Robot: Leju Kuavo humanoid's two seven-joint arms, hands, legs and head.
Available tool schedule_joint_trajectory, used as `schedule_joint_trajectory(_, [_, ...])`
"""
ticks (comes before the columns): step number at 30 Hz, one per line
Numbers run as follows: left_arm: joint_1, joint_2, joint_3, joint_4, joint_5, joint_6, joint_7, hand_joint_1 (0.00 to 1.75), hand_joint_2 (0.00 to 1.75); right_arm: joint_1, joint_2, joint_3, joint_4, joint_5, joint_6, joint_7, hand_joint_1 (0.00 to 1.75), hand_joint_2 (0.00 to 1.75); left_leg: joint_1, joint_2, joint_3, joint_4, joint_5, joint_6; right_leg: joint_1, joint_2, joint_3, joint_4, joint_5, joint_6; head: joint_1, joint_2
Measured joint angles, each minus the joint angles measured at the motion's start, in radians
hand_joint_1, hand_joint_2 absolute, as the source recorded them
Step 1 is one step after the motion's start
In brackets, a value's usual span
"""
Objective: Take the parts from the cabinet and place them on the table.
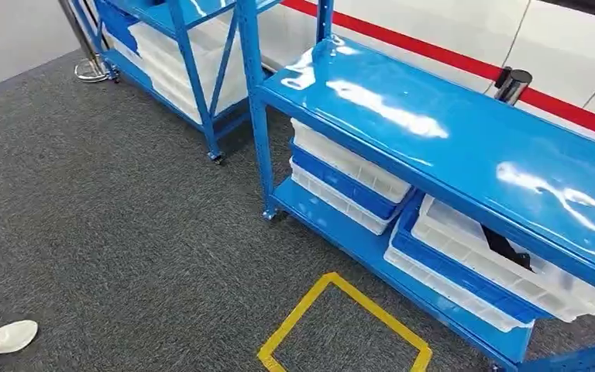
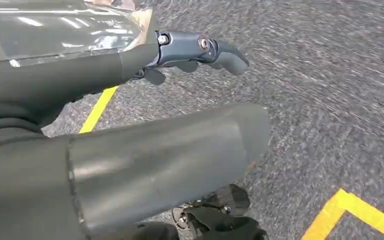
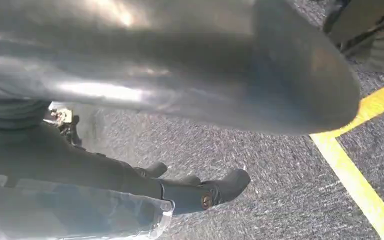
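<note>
1. One dark part (image 1: pixel 505 246) lies in the top white tray (image 1: pixel 465 240) of a white-and-blue stack on the lower shelf of the near blue cabinet (image 1: pixel 449 132), toward its right end.
2. A second stack of white and blue trays (image 1: pixel 349 182) sits on the same lower shelf, further left; the glossy top shelf above both is bare and reflects the lights.
3. A second blue rack (image 1: pixel 194 46) with white bins stands further back on the left.
4. The left hand (image 2: pixel 170 135) hangs over grey carpet with its fingers (image 2: pixel 200 50) extended and holding nothing.
5. The right hand (image 3: pixel 190 150) likewise hangs above the carpet, its fingers (image 3: pixel 215 190) stretched out and apart from the thumb, gripping nothing.
6. A yellow tape square (image 1: pixel 345 329) marks the carpet in front of the cabinet.
7. A person's white shoe (image 1: pixel 0 341) shows at the left edge of the head view.
</note>
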Motion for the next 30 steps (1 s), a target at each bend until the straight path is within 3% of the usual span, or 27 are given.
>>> schedule_joint_trajectory(1, [-0.001, 0.001, 0.0, 0.0, 0.0, 0.0, 0.0, 0.0, 0.0, -0.001, -0.001, 0.0, 0.0, 0.001, 0.0, 0.0, 0.0, 0.0, -0.001, 0.007, 0.006, 0.0, -0.002, -0.005, -0.001, 0.019, -0.003, 0.003, 0.002, -0.018, -0.005, 0.0])
schedule_joint_trajectory(3, [-0.005, 0.0, 0.0, 0.0, 0.001, 0.0, 0.0, 0.0, 0.0, 0.002, -0.001, 0.0, 0.0, 0.001, 0.0, 0.0, 0.0, 0.0, 0.003, 0.026, 0.015, -0.003, -0.005, -0.012, 0.005, 0.037, -0.013, 0.004, -0.001, -0.029, -0.006, 0.0])
schedule_joint_trajectory(4, [-0.006, -0.001, 0.0, 0.0, 0.002, 0.0, -0.001, 0.0, 0.0, 0.002, -0.001, -0.001, 0.0, 0.001, 0.0, 0.0, 0.0, 0.0, 0.008, 0.029, 0.016, -0.002, -0.011, -0.021, -0.003, 0.049, 0.002, 0.001, 0.002, -0.04, -0.005, 0.0])
schedule_joint_trajectory(5, [-0.008, -0.001, 0.0, 0.0, 0.002, 0.0, -0.002, 0.0, 0.0, 0.003, 0.0, -0.001, 0.0, 0.001, 0.0, 0.0, 0.0, 0.0, 0.013, -0.014, 0.013, 0.018, -0.03, -0.031, -0.009, 0.059, 0.001, -0.001, 0.005, -0.045, -0.007, 0.0])
schedule_joint_trajectory(6, [-0.007, -0.001, 0.0, 0.0, 0.002, 0.001, -0.003, 0.0, 0.0, 0.002, -0.002, -0.002, 0.0, 0.001, 0.0, 0.0, 0.0, 0.0, 0.014, -0.059, -0.012, 0.076, -0.072, -0.031, -0.008, 0.067, 0.001, -0.001, 0.008, -0.056, -0.012, 0.0])
schedule_joint_trajectory(7, [-0.006, -0.001, 0.0, 0.0, 0.002, 0.001, -0.003, 0.0, 0.0, -0.001, -0.002, -0.003, 0.0, 0.001, 0.0, 0.0, 0.0, 0.0, 0.014, -0.081, -0.049, 0.158, -0.116, -0.03, -0.007, 0.077, -0.001, -0.001, 0.01, -0.062, -0.01, 0.0])
schedule_joint_trajectory(9, [0.001, -0.001, 0.0, 0.0, 0.002, 0.0, -0.003, 0.0, 0.0, 0.0, -0.001, -0.004, 0.0, 0.001, 0.0, 0.0, 0.0, 0.0, 0.014, -0.094, -0.124, 0.303, -0.167, -0.03, -0.001, 0.105, -0.002, 0.0, 0.01, -0.062, -0.011, 0.0])
schedule_joint_trajectory(10, [0.003, -0.001, 0.0, 0.0, 0.002, 0.0, -0.003, 0.0, 0.0, 0.0, -0.001, -0.004, 0.0, 0.001, 0.0, 0.0, 0.0, 0.0, 0.014, -0.094, -0.139, 0.321, -0.157, -0.027, 0.0, 0.12, -0.001, 0.0, 0.01, -0.062, -0.011, 0.0])
schedule_joint_trajectory(11, [0.003, -0.001, 0.0, 0.0, 0.002, 0.0, -0.003, 0.0, 0.0, 0.002, -0.002, -0.005, 0.0, 0.001, 0.0, 0.0, 0.0, 0.0, 0.014, -0.095, -0.132, 0.291, -0.123, -0.024, 0.001, 0.134, 0.001, 0.0, 0.01, -0.062, -0.011, 0.0])
schedule_joint_trajectory(13, [0.002, -0.001, 0.0, 0.0, 0.002, 0.001, -0.003, 0.0, 0.0, 0.002, -0.001, -0.005, 0.0, 0.001, 0.0, 0.0, 0.0, 0.0, 0.014, -0.11, -0.07, 0.142, -0.027, -0.015, 0.001, 0.162, 0.006, 0.0, 0.01, -0.061, -0.011, 0.0])
schedule_joint_trajectory(14, [0.002, 0.0, 0.0, 0.0, 0.002, 0.001, -0.003, 0.0, 0.0, 0.001, -0.001, -0.005, 0.0, 0.001, 0.0, 0.0, 0.0, 0.0, 0.015, -0.142, -0.035, 0.062, 0.011, -0.009, 0.0, 0.174, 0.007, 0.0, 0.01, -0.061, -0.011, 0.0])
schedule_joint_trajectory(15, [0.002, 0.003, 0.0, 0.0, 0.002, 0.0, -0.003, 0.0, 0.0, -0.001, 0.001, -0.005, 0.0, 0.001, 0.0, 0.0, 0.0, 0.0, 0.016, -0.187, -0.019, 0.018, 0.007, -0.005, 0.009, 0.185, 0.002, 0.005, 0.009, -0.058, -0.011, 0.0])
schedule_joint_trajectory(17, [0.002, 0.003, 0.0, 0.0, 0.002, 0.0, -0.003, 0.0, 0.0, -0.001, 0.0, -0.005, 0.0, 0.001, 0.0, 0.0, 0.0, 0.0, 0.008, -0.161, -0.022, 0.018, 0.009, -0.005, 0.004, 0.202, -0.009, 0.002, 0.015, -0.045, -0.011, 0.0])
schedule_joint_trajectory(18, [0.001, 0.003, 0.0, 0.0, 0.002, 0.0, -0.002, 0.0, 0.0, 0.003, 0.0, -0.005, 0.0, 0.001, 0.0, 0.0, 0.0, 0.0, 0.001, -0.152, -0.021, 0.018, 0.01, 0.0, 0.0, 0.212, -0.015, -0.003, 0.018, -0.038, -0.011, 0.0])
schedule_joint_trajectory(19, [0.0, 0.002, 0.0, 0.0, 0.002, 0.0, -0.002, 0.0, 0.0, 0.006, 0.0, -0.006, 0.0, 0.002, 0.0, 0.0, 0.0, 0.0, 0.005, -0.139, -0.016, 0.004, 0.018, 0.009, 0.007, 0.222, -0.022, -0.007, 0.02, -0.027, -0.011, 0.0])
schedule_joint_trajectory(20, [-0.001, 0.0, 0.0, 0.0, 0.002, 0.0, -0.002, 0.0, 0.0, 0.005, -0.003, -0.007, 0.0, 0.003, 0.0, 0.0, 0.0, 0.0, 0.011, -0.124, -0.012, -0.01, 0.029, 0.017, 0.006, 0.192, -0.021, 0.012, 0.013, -0.028, -0.009, 0.0])
schedule_joint_trajectory(21, [-0.001, -0.001, 0.0, 0.0, 0.0, 0.0, -0.002, 0.0, 0.0, 0.004, -0.001, -0.007, 0.0, 0.003, 0.0, 0.0, 0.0, 0.0, 0.009, -0.115, -0.011, -0.017, 0.031, 0.024, 0.011, 0.142, -0.044, 0.053, -0.016, -0.034, -0.006, 0.0])
schedule_joint_trajectory(22, [0.0, -0.002, 0.0, 0.0, 0.0, 0.0, -0.002, 0.0, 0.0, 0.003, 0.0, -0.007, 0.0, 0.003, 0.0, 0.0, 0.0, 0.0, 0.009, -0.098, -0.012, -0.017, 0.032, 0.026, 0.009, 0.116, -0.083, 0.125, -0.055, -0.04, 0.0, 0.0])
schedule_joint_trajectory(24, [0.002, -0.002, 0.0, 0.0, -0.002, 0.0, 0.0, 0.0, 0.0, 0.0, -0.001, -0.008, 0.0, 0.004, 0.0, 0.001, 0.0, 0.0, 0.007, -0.068, -0.015, -0.017, 0.032, 0.027, 0.008, 0.102, -0.152, 0.268, -0.114, -0.04, 0.0, 0.0])
schedule_joint_trajectory(25, [0.001, -0.002, 0.0, 0.0, -0.002, 0.0, 0.002, 0.0, 0.0, 0.001, -0.001, -0.009, 0.0, 0.004, 0.0, 0.002, 0.0, 0.0, 0.007, -0.053, -0.016, -0.016, 0.031, 0.026, 0.006, 0.098, -0.169, 0.309, -0.122, -0.031, 0.0, 0.0])
schedule_joint_trajectory(26, [0.001, -0.002, 0.0, 0.0, -0.002, 0.0, 0.003, 0.0, 0.0, 0.004, -0.001, -0.01, 0.0, 0.005, 0.0, 0.004, 0.0, 0.0, 0.008, -0.04, -0.016, -0.016, 0.031, 0.025, 0.003, 0.094, -0.156, 0.288, -0.11, -0.021, 0.001, 0.0])
schedule_joint_trajectory(27, [0.001, -0.003, 0.0, 0.0, -0.002, 0.0, 0.003, 0.0, 0.0, 0.006, -0.002, -0.013, 0.0, 0.005, 0.0, 0.004, 0.0, 0.0, 0.009, -0.028, -0.015, -0.016, 0.029, 0.023, -0.002, 0.088, -0.12, 0.228, -0.085, -0.008, 0.001, 0.0])
schedule_joint_trajectory(28, [0.001, -0.004, 0.0, 0.0, -0.002, 0.0, 0.003, 0.0, 0.0, 0.006, -0.003, -0.015, 0.0, 0.007, 0.0, 0.005, 0.0, 0.0, 0.01, -0.015, -0.012, -0.015, 0.027, 0.019, -0.006, 0.072, -0.057, 0.117, -0.047, 0.007, 0.001, 0.0])
schedule_joint_trajectory(29, [0.001, -0.005, 0.0, 0.0, -0.002, 0.0, 0.003, 0.0, 0.0, 0.005, -0.004, -0.016, 0.0, 0.008, 0.0, 0.005, 0.0, 0.0, 0.01, -0.006, -0.008, -0.013, 0.024, 0.013, -0.011, 0.03, -0.004, 0.024, -0.022, 0.014, 0.001, 0.0])
schedule_joint_trajectory(30, [0.001, -0.003, 0.0, 0.0, -0.002, 0.0, 0.003, 0.0, 0.0, 0.001, -0.002, -0.016, 0.0, 0.009, 0.0, 0.005, 0.0, 0.0, 0.0, 0.004, -0.008, -0.009, 0.018, 0.005, -0.008, -0.017, 0.015, -0.014, -0.011, 0.006, 0.003, 0.0])
